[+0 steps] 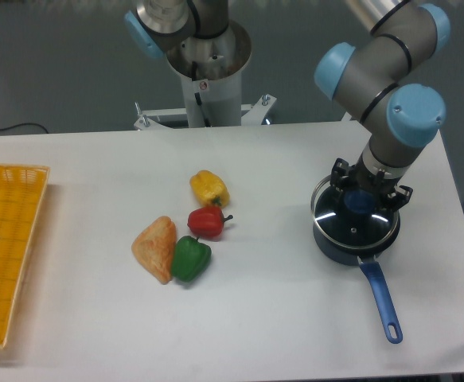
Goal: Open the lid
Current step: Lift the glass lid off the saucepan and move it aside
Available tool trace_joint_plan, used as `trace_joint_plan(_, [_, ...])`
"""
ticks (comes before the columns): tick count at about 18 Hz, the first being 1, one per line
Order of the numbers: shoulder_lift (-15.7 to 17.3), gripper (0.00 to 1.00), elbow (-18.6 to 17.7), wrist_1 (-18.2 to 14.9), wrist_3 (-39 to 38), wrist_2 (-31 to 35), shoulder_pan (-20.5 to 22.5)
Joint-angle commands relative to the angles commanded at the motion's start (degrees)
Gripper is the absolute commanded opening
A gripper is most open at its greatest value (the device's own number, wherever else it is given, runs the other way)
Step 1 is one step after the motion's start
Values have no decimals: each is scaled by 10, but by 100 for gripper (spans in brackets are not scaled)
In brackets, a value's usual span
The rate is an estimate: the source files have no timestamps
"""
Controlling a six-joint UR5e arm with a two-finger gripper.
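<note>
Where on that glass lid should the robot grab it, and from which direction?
By the blue knob at the centre of the lid, from straight above. The disc is flat, thin-rimmed and is held just above the saucepan, so the raised knob is the only part to pinch. The end effector is already around it.
</note>
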Motion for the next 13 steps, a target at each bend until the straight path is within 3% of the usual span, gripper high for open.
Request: trace_joint_plan(13, [17,56,8,4,4,-5,-76])
